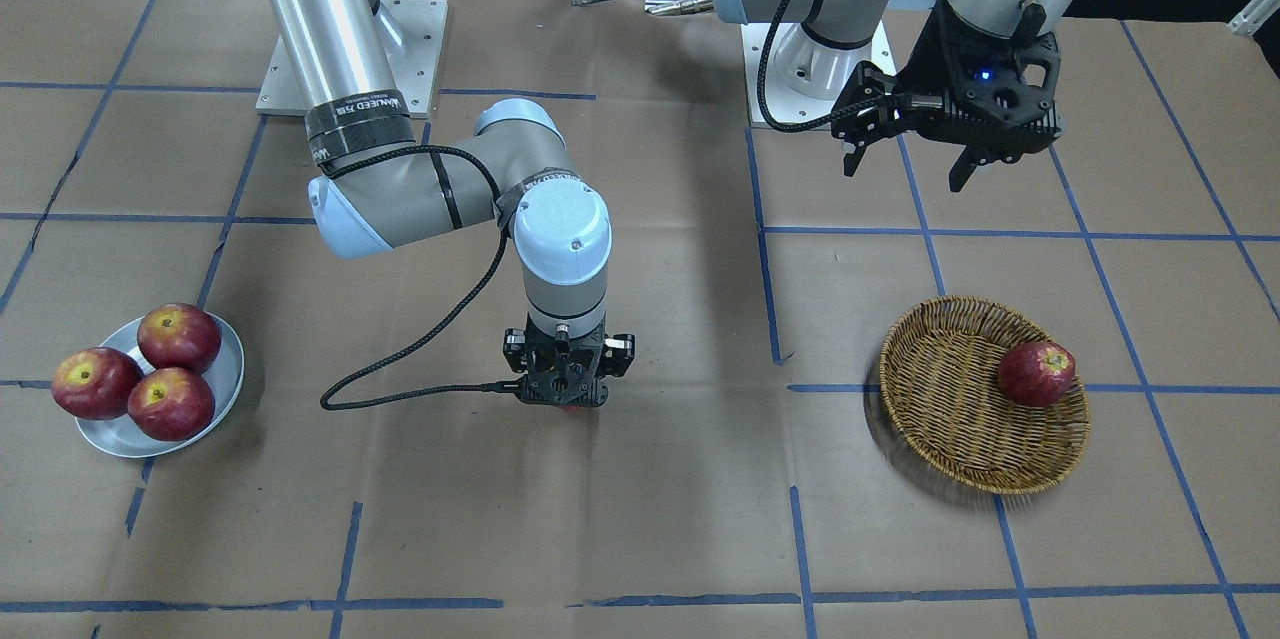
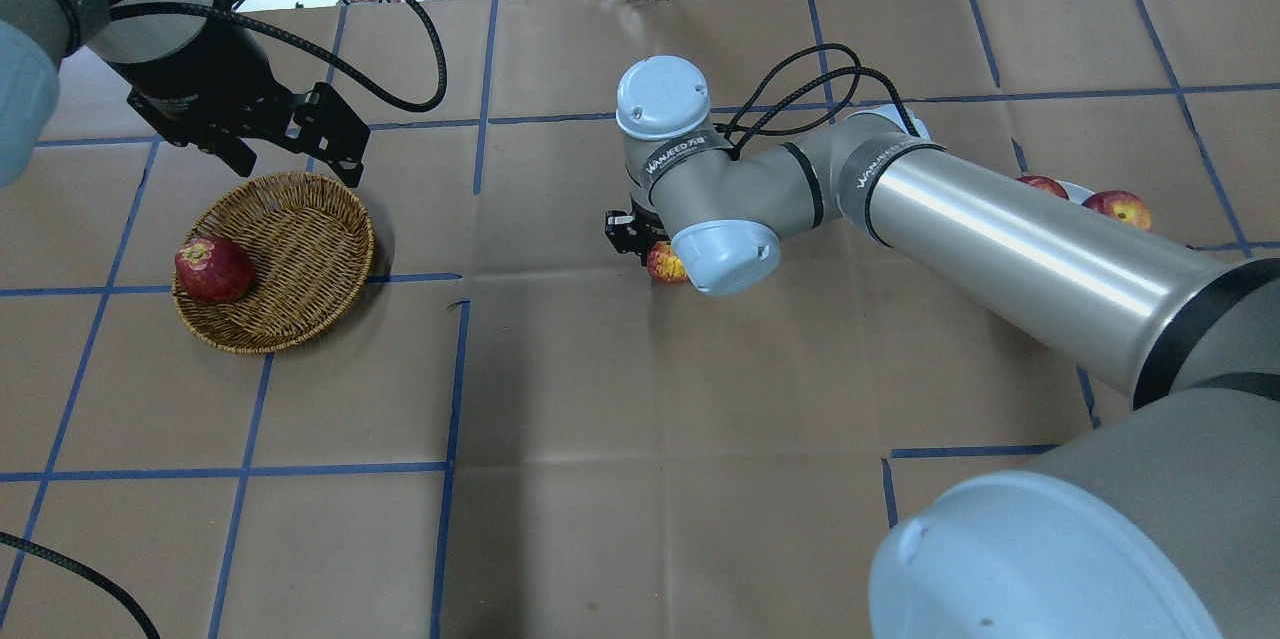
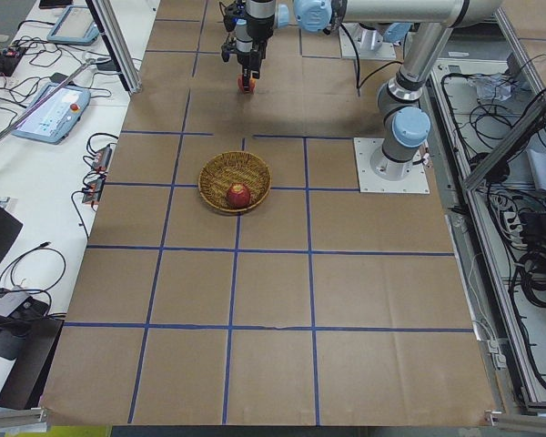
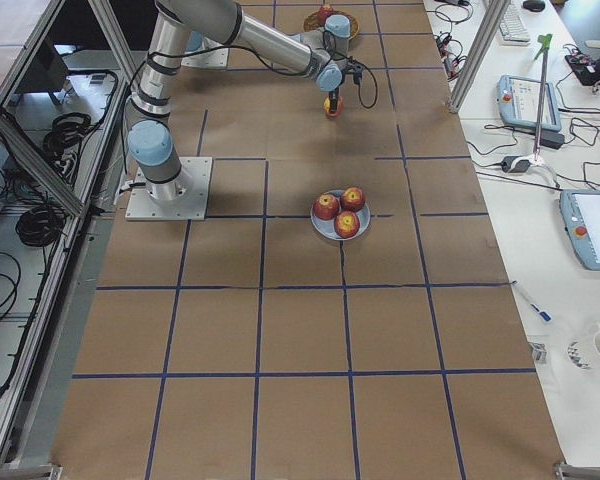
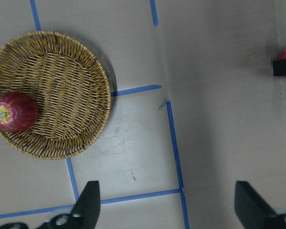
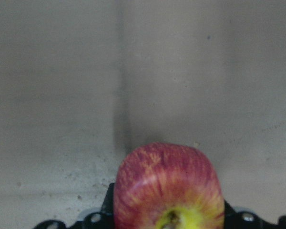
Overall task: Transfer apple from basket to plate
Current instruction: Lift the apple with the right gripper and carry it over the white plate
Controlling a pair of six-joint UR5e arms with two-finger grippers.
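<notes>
The streaky pinkish-red apple with a yellow stem patch sits between the pads of my right gripper, which is still closing on it low over the brown paper at the table's middle. The apple also shows in the overhead view. The wicker basket lies on my left side and holds one darker red apple. My left gripper is open and empty, raised behind the basket. The grey-white plate on my right side carries three dark red apples.
The table is covered in brown paper with a blue tape grid. The right arm's long forearm stretches over the plate side. A black cable loops beside the right wrist. Both arm bases stand at the table's robot side.
</notes>
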